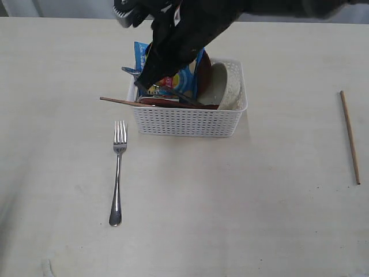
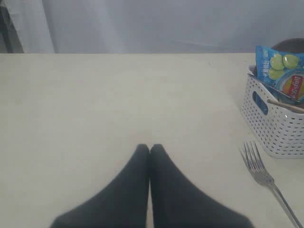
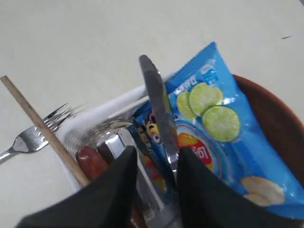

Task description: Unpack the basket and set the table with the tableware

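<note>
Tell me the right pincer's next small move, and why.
Probably move on toward the chopstick poking over the basket's rim and open, leaving the knife: it stands between the right pincer's fingers, in the basket beside the chip bag, and whether they clamp it is unclear. The fork already lies on the table.

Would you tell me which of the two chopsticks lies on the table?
The chopstick at the far right of the exterior view, flat on the table, clear of the basket; the other chopstick rests in the basket, poking over its rim.

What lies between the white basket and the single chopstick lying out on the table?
Nothing. In the exterior view, the stretch of table between the basket and the chopstick is bare.
</note>
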Tool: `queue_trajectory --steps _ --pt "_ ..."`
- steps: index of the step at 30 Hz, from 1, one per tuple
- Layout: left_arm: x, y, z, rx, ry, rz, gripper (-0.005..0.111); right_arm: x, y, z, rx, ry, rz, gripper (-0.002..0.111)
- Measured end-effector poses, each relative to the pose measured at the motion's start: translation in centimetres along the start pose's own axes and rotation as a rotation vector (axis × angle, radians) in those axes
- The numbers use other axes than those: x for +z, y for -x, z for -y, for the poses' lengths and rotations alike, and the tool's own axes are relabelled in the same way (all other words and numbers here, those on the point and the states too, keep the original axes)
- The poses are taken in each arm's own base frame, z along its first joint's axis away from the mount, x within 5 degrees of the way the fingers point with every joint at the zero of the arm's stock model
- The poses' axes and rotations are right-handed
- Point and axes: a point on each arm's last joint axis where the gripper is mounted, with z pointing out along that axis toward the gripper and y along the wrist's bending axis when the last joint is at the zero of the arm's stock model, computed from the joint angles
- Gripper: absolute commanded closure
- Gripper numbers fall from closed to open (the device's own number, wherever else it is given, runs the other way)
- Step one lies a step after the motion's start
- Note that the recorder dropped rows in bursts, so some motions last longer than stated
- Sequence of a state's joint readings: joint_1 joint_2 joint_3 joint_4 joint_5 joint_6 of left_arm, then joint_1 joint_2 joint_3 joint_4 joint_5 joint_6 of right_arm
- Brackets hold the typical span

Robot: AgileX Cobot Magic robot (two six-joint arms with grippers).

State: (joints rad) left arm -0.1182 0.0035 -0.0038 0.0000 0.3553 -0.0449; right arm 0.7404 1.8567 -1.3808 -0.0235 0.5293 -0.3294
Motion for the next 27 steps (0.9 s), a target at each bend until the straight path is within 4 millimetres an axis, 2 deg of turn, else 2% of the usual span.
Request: queue_trajectory --steps 6,15,19,27 --pt "0.0 0.0 0.0 0.0 0.0 0.0 0.107 3.0 -0.5 -0.8 -0.021 -0.014 -0.013 0.079" --pt "0.0 0.0 0.0 0.0 0.0 0.0 0.107 5.2 -0.4 -2.2 -0.114 -0.026 0.018 0.079" --pt "0.0 0.0 0.0 0.0 0.0 0.0 0.107 6.0 -0.3 -2.6 -0.134 -0.031 0.04 0.079" --pt "0.0 0.0 0.0 0.0 0.0 0.0 0.107 6.0 0.1 -2.4 -0.135 -0.061 0.076 0.077"
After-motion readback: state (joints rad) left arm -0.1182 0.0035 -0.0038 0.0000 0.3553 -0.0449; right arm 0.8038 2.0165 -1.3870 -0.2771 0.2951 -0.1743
